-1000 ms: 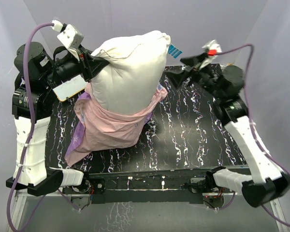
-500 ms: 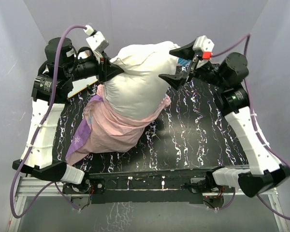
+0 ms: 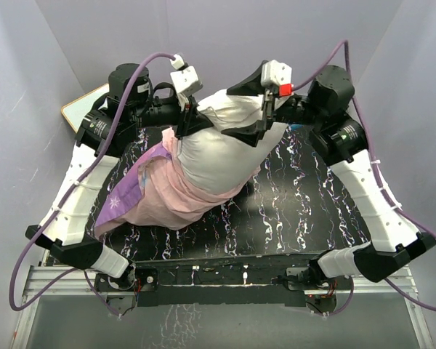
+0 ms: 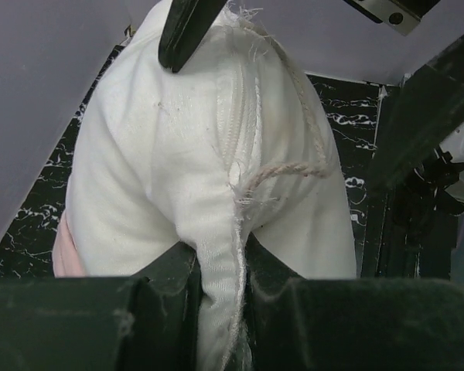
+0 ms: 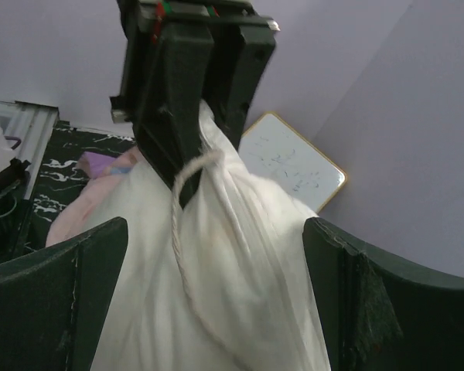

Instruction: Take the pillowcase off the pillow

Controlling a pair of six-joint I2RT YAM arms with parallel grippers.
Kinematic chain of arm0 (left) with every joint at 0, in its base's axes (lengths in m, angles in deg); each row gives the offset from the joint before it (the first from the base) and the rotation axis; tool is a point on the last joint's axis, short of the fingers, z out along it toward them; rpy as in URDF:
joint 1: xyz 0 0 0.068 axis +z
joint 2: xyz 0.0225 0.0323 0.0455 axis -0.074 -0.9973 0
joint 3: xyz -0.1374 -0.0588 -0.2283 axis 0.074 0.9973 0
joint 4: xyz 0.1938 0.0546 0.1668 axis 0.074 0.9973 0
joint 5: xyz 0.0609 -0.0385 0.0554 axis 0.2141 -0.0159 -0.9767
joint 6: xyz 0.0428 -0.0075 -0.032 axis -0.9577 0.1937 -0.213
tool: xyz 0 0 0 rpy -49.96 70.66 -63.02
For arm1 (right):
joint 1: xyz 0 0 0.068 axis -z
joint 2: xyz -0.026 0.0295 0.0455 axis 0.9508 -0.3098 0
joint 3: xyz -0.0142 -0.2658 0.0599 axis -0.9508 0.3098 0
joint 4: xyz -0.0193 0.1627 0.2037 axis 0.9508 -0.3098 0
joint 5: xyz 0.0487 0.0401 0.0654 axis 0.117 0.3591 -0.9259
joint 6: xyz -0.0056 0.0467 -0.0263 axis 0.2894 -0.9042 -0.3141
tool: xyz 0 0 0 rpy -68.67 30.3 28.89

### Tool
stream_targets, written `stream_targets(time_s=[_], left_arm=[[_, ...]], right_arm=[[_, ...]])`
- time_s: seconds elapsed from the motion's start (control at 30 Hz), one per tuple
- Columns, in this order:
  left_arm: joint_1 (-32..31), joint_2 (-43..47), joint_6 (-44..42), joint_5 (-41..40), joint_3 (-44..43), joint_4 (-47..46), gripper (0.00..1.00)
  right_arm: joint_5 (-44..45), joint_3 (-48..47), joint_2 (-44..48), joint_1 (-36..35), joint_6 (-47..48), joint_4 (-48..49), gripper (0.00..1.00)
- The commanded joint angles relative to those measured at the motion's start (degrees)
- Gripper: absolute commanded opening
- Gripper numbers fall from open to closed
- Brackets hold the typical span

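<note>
The white pillow point(image 3: 218, 149) hangs lifted over the middle of the table, its lower half still inside the pink pillowcase point(image 3: 171, 200). The case's purple printed side point(image 3: 120, 203) trails on the table. My left gripper point(image 3: 192, 121) is shut on the pillow's top seam corner, and the pinched fabric shows between its jaws point(image 4: 220, 267). My right gripper point(image 3: 256, 122) stands open, its two fingers straddling the pillow's top point(image 5: 240, 270) without pressing it. A loose frayed cord point(image 4: 294, 166) loops from the seam. A sliver of pillowcase point(image 4: 64, 251) shows low on the left.
A framed whiteboard point(image 3: 74, 110) lies at the back left, seen also behind the pillow in the right wrist view point(image 5: 294, 162). The black marbled table point(image 3: 305, 203) lies below. Purple walls stand close on three sides. Both wrists are near each other above the pillow.
Both arms swung toward the centre. The left gripper carried the pillow's corner rightward and nearer. The right gripper came left until its open fingers straddle the pillow top.
</note>
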Motion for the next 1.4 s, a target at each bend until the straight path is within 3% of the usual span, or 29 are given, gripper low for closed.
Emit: stream_targets(time_s=[0.0,0.1,0.23,0.4,0.57,0.8,0.87,0.93,1.03,1.07,1.1,1.13,1.17,1.2,1.3,1.37], left_arm=[[-1.07,-0.63,-2.92,-4.94,0.90,5.50,0.00],[-1.31,-0.75,-3.61,-5.65,-0.75,6.50,0.00],[-1.29,-0.69,-3.63,-5.45,-3.67,7.11,0.00],[-1.27,-1.39,-2.95,-4.13,-8.17,8.21,0.00],[-1.28,-1.95,1.40,-1.54,-10.33,6.50,0.00],[-1.26,-3.14,6.64,2.20,-15.82,5.05,0.00],[-1.29,-3.44,6.87,2.56,-16.50,5.34,0.00],[-1.29,-3.42,7.00,2.56,-16.63,5.20,0.00],[-1.28,-3.26,7.57,1.58,-17.66,4.85,0.00],[-1.27,-3.12,7.57,0.26,-17.95,4.68,0.02],[-1.19,-2.86,6.98,-1.51,-17.96,4.69,0.18],[-1.20,-2.60,4.65,-3.60,-17.82,5.39,0.50],[-1.20,-2.42,2.11,-7.10,-17.18,6.41,0.72],[-1.08,-2.11,-0.82,-11.99,-15.69,7.19,0.83],[1.53,-1.46,-9.51,-25.94,-8.22,9.43,0.96],[12.11,-1.66,-12.32,-21.55,-2.88,12.40,0.97]], right_arm=[[1.06,-7.20,-3.44,-5.59,6.79,-9.84,1.00],[4.88,-7.69,-5.72,-8.20,10.01,-16.57,1.00],[11.41,-0.11,-4.95,-9.20,11.39,-18.04,1.00],[15.44,11.64,-0.72,-9.22,10.96,-12.59,1.00],[18.89,16.55,-0.82,-10.58,8.44,-7.21,0.99],[27.46,20.13,-4.72,-12.66,6.33,-0.53,0.86],[29.16,20.27,-5.76,-13.22,5.50,1.90,0.78],[31.23,19.58,-6.85,-13.33,3.78,3.62,0.61],[38.03,17.29,-8.07,-13.04,-0.33,3.72,0.11],[41.09,16.71,-8.14,-12.16,-3.35,3.89,0.08],[40.14,16.34,-7.82,-9.93,-6.48,3.93,0.08],[36.06,16.67,-7.08,-5.88,-10.27,5.17,0.08],[28.21,19.08,-5.74,-1.12,-15.20,8.47,0.08],[23.13,21.80,-4.15,3.49,-19.76,12.59,0.08],[17.07,27.18,-0.33,11.61,-25.10,18.06,0.08],[17.19,29.06,1.79,13.56,-23.75,18.23,0.08]])
